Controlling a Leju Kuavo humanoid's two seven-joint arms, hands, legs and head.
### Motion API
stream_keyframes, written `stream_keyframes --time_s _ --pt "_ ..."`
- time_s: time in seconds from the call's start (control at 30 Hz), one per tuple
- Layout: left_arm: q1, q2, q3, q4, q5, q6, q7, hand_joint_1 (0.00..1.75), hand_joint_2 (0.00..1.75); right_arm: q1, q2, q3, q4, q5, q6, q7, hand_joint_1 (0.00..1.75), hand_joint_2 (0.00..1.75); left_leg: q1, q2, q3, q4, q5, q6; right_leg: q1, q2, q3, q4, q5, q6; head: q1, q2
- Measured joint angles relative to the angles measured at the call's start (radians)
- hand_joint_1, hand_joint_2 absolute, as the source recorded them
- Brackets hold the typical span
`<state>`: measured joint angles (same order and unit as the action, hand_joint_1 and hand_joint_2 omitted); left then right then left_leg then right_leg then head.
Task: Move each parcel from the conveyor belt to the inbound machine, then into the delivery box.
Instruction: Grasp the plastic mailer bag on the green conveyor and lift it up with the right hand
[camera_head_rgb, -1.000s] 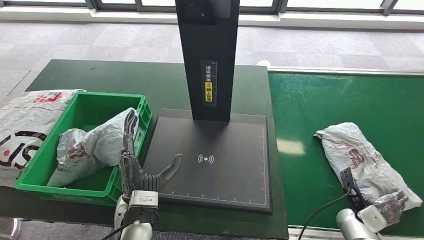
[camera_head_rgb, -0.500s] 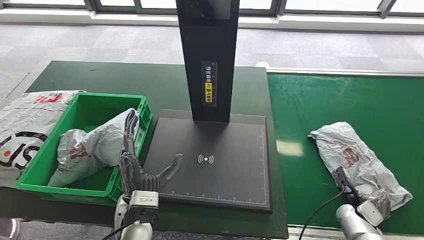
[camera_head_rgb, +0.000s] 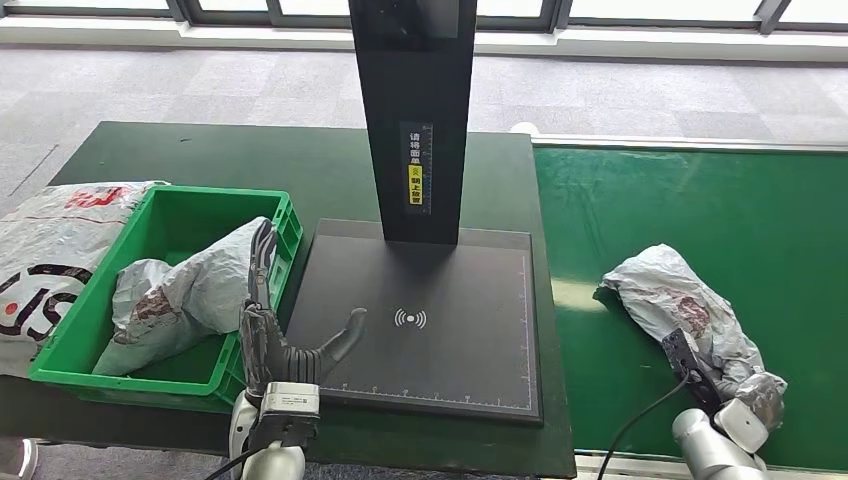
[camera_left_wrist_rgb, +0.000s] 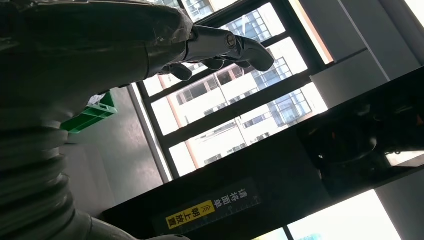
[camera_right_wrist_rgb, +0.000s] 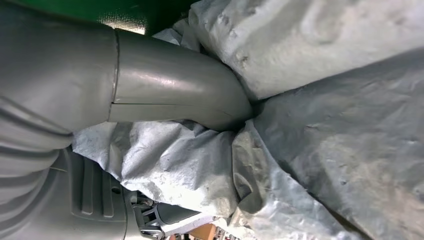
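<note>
grey crumpled parcel gripped by right hand; left hand released, fingers spread.

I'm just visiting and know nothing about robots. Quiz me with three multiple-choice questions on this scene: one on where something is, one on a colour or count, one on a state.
1. Where is the parcel that the right hand grips?
A. on the green conveyor belt
B. on the black scanner plate
C. on the floor

2. What colour is the delivery box?
A. blue
B. green
C. red

3. What is the left hand doing?
A. holding a parcel
B. pressing the yellow label
C. holding nothing, fingers apart

Answers:
1 A: the grey parcel lies on the conveyor belt, with the right hand pinching its near end.
2 B: the delivery box is green, with one parcel in it.
3 C: the left hand is empty beside the inbound machine.
</note>
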<state>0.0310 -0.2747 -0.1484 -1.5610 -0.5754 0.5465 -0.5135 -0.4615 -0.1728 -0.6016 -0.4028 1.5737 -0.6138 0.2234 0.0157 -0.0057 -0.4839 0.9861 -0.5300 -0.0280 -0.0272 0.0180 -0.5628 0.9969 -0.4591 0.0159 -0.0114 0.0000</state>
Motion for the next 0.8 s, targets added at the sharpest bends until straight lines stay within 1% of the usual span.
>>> stream_keyframes --time_s 0.13,0.23,0.27,0.3,0.37,0.43,0.5,0.57,0.8 --pt "0.0 0.0 0.0 0.0 -0.004 0.004 -0.001 0.0 1.75 0.028 0.036 0.015 -0.07 0.002 -0.068 -0.04 1.75 1.75 0.0 -0.001 -0.001 0.0 0.0 0.0 0.0 -0.001 0.0 0.0 0.0 0.0 0.0 0.0" --pt "0.0 0.0 0.0 0.0 -0.006 0.006 -0.003 0.0 1.75 0.047 0.065 0.029 -0.131 0.001 -0.085 -0.059 1.75 1.75 0.0 -0.001 -0.001 0.0 0.0 0.0 0.0 -0.001 -0.001 0.0 0.0 0.0 0.0 0.0" --pt "0.001 0.0 0.0 0.0 -0.007 0.008 -0.003 0.0 1.75 0.058 0.076 0.033 -0.159 -0.003 -0.086 -0.079 1.75 1.75 0.0 -0.002 -0.002 0.0 0.0 0.0 0.0 -0.002 -0.001 0.0 0.0 0.0 0.0 0.0" --pt "0.001 0.0 0.0 0.0 -0.007 0.009 -0.004 0.0 1.75 0.078 0.094 0.037 -0.205 -0.007 -0.086 -0.109 1.75 1.75 0.0 -0.003 -0.003 0.0 0.0 0.0 0.0 -0.002 -0.001 0.0 -0.001 0.0 0.0 0.0" --pt "0.002 0.0 0.001 0.0 -0.009 0.013 -0.006 0.0 1.75 0.132 0.149 0.05 -0.35 -0.008 -0.089 -0.179 1.75 1.75 0.0 -0.004 -0.004 0.0 0.0 0.0 0.0 -0.003 -0.002 0.001 -0.001 0.0 0.0 0.0" --pt "0.003 0.0 0.001 0.0 -0.009 0.016 -0.006 0.0 1.75 0.176 0.202 0.066 -0.478 -0.002 -0.091 -0.211 1.75 1.75 0.001 -0.004 -0.004 0.0 0.0 0.0 0.0 -0.003 -0.003 0.001 -0.002 0.0 0.0 0.0" --pt "0.003 0.0 0.001 0.0 -0.01 0.016 -0.007 0.0 1.75 0.204 0.237 0.076 -0.559 -0.001 -0.09 -0.215 1.75 1.75 0.0 -0.005 -0.001 0.0 0.001 -0.001 0.0 -0.005 -0.004 0.001 -0.002 0.0 0.0 0.0" --pt "0.003 0.0 0.001 0.0 -0.01 0.017 -0.007 0.0 1.75 0.223 0.259 0.082 -0.62 0.0 -0.09 -0.215 1.75 1.75 0.0 -0.008 0.0 0.0 0.002 -0.001 0.0 -0.007 -0.004 0.001 -0.002 0.0 0.0 0.0" --pt "0.003 0.0 0.001 0.0 -0.012 0.017 -0.007 0.0 1.75 0.255 0.299 0.087 -0.73 0.0 -0.089 -0.214 1.75 1.75 0.0 -0.008 -0.006 0.0 0.001 0.0 0.0 -0.007 -0.003 0.0 -0.002 0.0 0.0 0.0"
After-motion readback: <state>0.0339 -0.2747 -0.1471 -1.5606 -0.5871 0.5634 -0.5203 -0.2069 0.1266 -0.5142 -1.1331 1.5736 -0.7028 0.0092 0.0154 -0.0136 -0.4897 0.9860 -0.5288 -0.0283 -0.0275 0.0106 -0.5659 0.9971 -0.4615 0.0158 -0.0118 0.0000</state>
